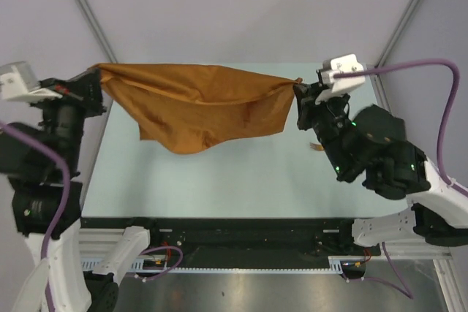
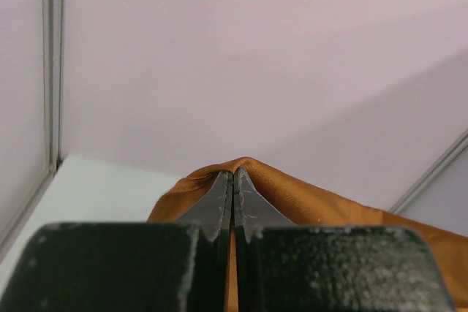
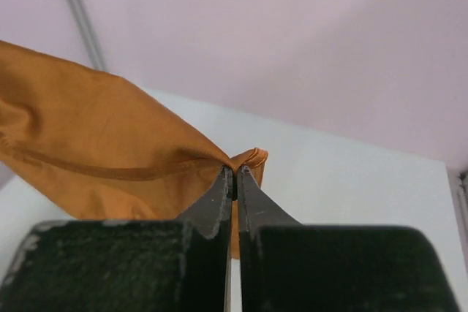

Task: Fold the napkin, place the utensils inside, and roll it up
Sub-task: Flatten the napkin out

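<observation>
Pale grey-green flat bench [image 1: 219,180] runs btwn the two arms. L hand [image 1: 99,72] is over the bench's far-left corner, fingers pressed together, pinching one corner of the rust-orange soft cloth napkin [image 1: 197,104]. In the L wrist view the cloth bunches over both fingertips. R hand [image 1: 298,89] is over the far-right side, fingers likewise pressed together on the opposite corner. In the R wrist view a small hemmed tip pokes just past the fingertips. Napkin hangs btwn both hands, top edge pulled roughly straight L to R, the rest drooping in loose folds over the bench's far half. Can't tell if the lowest part touches the bench. Behind: pale lilac walls [image 1: 241,5] w/ grey metal frame posts [image 1: 88,12].
</observation>
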### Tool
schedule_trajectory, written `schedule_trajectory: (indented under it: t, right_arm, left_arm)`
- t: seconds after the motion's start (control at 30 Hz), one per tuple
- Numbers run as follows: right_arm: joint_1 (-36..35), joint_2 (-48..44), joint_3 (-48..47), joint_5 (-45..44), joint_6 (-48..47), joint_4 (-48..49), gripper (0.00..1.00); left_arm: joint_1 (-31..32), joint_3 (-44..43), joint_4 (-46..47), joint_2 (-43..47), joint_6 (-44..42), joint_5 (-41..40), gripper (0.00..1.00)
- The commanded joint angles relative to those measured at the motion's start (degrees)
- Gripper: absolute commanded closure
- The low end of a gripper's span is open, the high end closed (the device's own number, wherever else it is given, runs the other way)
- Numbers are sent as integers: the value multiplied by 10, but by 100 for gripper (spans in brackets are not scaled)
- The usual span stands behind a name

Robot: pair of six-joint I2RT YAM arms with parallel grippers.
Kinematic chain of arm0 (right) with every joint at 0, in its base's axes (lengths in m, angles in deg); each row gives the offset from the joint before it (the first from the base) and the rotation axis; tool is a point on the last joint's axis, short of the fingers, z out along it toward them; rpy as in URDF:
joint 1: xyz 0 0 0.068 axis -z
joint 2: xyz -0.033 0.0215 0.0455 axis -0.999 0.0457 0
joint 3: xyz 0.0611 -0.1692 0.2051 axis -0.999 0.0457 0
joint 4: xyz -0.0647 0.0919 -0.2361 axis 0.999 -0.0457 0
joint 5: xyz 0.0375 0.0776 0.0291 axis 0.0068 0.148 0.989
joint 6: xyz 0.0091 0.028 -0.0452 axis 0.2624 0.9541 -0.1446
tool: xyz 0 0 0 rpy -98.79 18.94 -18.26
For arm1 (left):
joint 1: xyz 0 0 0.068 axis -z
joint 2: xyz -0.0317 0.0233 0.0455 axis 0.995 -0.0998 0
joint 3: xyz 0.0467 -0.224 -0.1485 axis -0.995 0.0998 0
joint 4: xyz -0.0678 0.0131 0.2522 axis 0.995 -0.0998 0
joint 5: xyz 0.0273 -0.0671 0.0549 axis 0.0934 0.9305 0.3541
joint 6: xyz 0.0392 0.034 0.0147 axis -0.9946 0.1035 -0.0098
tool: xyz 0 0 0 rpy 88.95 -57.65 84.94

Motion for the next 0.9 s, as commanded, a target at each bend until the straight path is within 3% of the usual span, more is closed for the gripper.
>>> schedule_trajectory:
  t: [0.0,0.03,0.07,0.13,0.17,0.2,0.27,0.3,0.33,0.37,0.4,0.6,0.63,0.7,0.73,0.77,0.8,0.83,0.87]
  right_arm:
    - [-156,2,24,-228,-370,350,100]
    - [-177,5,52,-237,-561,565,100]
    - [-192,12,52,-240,-622,637,100]
    - [-202,42,28,-238,-687,695,100]
    - [-186,49,24,-220,-673,687,100]
    - [-172,50,21,-206,-645,623,100]
    - [-112,49,-4,-140,-455,489,100]
    - [-19,54,-25,-99,-368,295,100]
    - [36,58,-44,-48,-192,210,100]
    - [90,64,-62,65,-139,155,100]
    - [186,76,-55,111,-101,111,100]
    - [405,169,40,384,34,136,100]
    - [454,216,46,413,47,147,100]
    - [491,279,36,487,69,162,100]
    - [514,310,27,524,71,165,100]
    - [525,386,10,539,73,167,100]
    - [534,425,-10,557,79,164,100]
    - [542,467,-75,597,83,154,97]
    - [559,558,-114,621,88,140,73]
  left_arm:
    - [-5,-119,-47,4,-14,-14,100]
    - [-6,-133,-62,3,-19,-18,100]
    - [-6,-160,-68,-3,-20,-20,100]
    - [-5,-174,-71,-10,-22,-20,100]
    - [-5,-169,-69,-19,-22,-23,100]
    - [-5,-162,-66,-26,-22,-24,100]
    - [-5,-120,-54,-42,-20,-26,100]
    - [-5,-100,-49,-56,-16,-36,100]
    - [-5,-57,-41,-64,-15,-41,100]
    - [-6,-36,-25,-70,-15,-45,100]
    - [-5,-16,-14,-82,-14,-57,100]
    - [-34,97,73,-180,8,-53,99]
    - [-46,110,86,-230,11,-42,100]
    - [-64,114,116,-286,18,-20,100]
    - [-75,105,124,-358,17,21,100]
    - [-78,93,130,-394,17,37,99]
    - [-82,77,132,-440,16,46,92]
    - [-84,29,122,-480,13,63,65]
    - [-84,-2,107,-560,12,81,47]
